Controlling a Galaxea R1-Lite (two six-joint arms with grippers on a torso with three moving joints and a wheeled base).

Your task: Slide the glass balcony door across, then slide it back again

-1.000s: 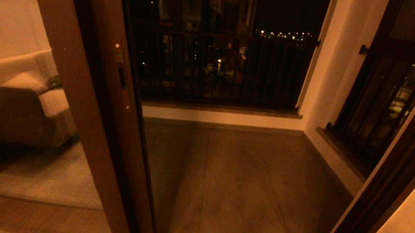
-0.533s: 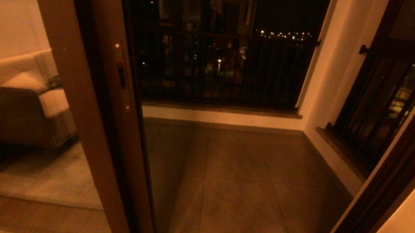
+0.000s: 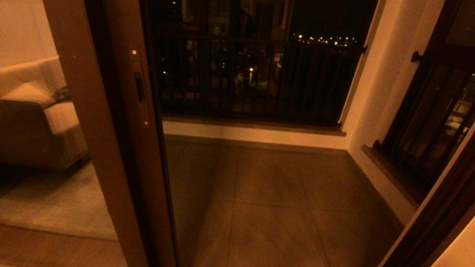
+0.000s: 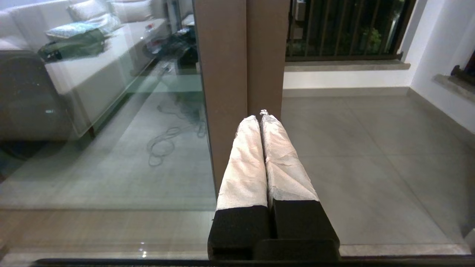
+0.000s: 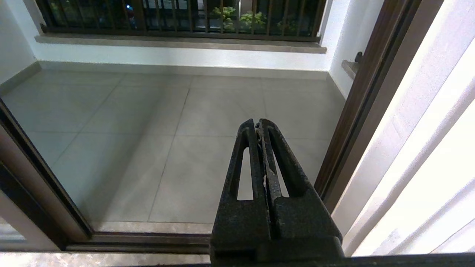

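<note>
The glass balcony door (image 3: 145, 134) stands at the left of the opening in the head view, brown stile upright, its narrow dark handle slot (image 3: 139, 87) between small screws. Neither gripper shows in that view. In the left wrist view my left gripper (image 4: 258, 115) is shut, white-wrapped fingers (image 4: 243, 155) pressed together, empty, tips low in front of the brown stiles (image 4: 267, 55) and apart from them. Reflective glass (image 4: 111, 129) lies beside them. My right gripper (image 5: 258, 122) is shut and empty, hanging over the balcony floor near the right door jamb (image 5: 356, 122).
A second brown-framed glass panel (image 3: 64, 92) overlaps the door on the left, mirroring a sofa. The tiled balcony floor (image 3: 265, 205) lies beyond the opening, closed by a dark railing (image 3: 251, 78), with a barred window (image 3: 431, 124) on the right. The floor track (image 5: 148, 241) runs below.
</note>
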